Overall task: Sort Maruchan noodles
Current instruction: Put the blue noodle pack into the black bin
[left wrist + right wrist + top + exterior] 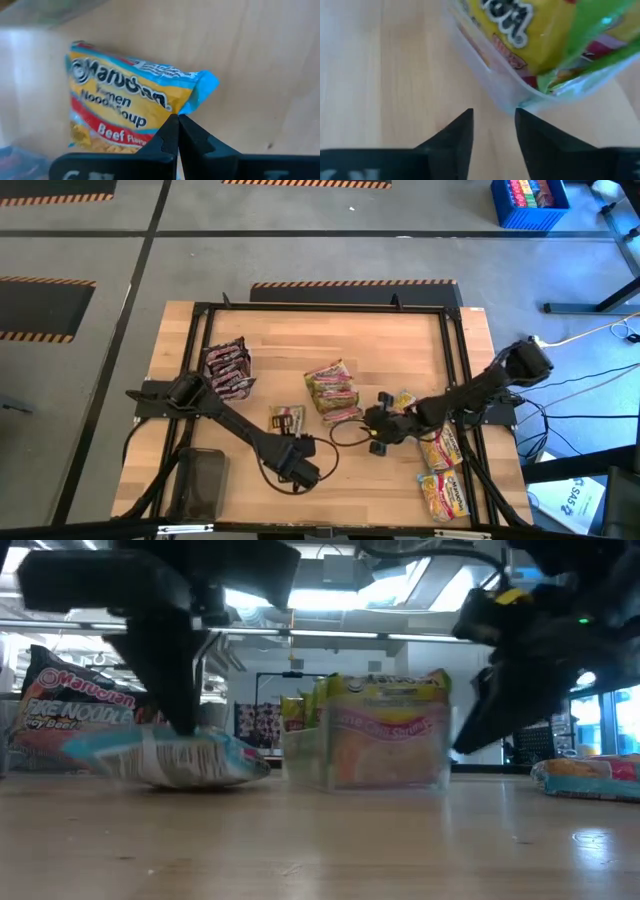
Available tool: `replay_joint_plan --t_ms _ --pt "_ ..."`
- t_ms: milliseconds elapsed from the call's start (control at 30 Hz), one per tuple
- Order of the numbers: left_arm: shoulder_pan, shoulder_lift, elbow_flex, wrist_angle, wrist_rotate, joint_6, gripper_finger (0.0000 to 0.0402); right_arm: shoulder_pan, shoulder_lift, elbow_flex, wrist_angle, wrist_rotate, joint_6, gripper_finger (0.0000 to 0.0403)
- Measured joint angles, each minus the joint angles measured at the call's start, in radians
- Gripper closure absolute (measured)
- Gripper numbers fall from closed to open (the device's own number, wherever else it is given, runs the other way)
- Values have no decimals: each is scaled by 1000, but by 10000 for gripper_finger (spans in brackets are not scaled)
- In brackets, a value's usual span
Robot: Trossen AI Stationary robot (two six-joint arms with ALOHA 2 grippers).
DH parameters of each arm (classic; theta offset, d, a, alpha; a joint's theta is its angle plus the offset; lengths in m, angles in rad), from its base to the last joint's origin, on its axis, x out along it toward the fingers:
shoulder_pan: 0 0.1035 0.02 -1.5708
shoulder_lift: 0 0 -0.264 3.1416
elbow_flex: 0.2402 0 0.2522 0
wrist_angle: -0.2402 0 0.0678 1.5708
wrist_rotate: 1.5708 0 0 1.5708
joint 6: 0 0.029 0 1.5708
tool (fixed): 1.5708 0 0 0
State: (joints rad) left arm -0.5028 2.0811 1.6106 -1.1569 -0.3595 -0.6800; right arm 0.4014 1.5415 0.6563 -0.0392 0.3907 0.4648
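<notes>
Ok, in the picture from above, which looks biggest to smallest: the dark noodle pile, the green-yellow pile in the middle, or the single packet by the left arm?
1. Green-yellow pile and dark noodle pile: too alike to rank.
2. Single packet, clearly smallest.

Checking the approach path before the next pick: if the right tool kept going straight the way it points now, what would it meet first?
Most likely the clear tray of green-and-yellow noodle packets mid-table. The right tool, fingers apart and empty, points at its near corner, with only bare table between. Depth is hard to judge.
</notes>
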Motion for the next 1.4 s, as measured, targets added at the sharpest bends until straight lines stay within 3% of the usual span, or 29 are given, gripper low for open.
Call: replay_joint_plan --t_ms 200,467,733,1000,1267,1400 --pt "26 -1 -48 108 37 54 401 -88 65 3 191 32 -24 301" --pt "54 -1 -51 110 27 54 401 -174 66 1 313 12 -88 307" --pt "117 -1 -52 3 -58 -72 401 -193 87 1 352 -53 -119 306" --pt "178 -1 -52 0 -123 -67 401 -193 134 2 432 -139 -181 306" --pt "149 -1 -52 65 40 -57 401 -192 36 8 249 -122 -183 306" --pt "116 -1 -52 197 165 58 401 -192 -34 7 142 -122 -167 306"
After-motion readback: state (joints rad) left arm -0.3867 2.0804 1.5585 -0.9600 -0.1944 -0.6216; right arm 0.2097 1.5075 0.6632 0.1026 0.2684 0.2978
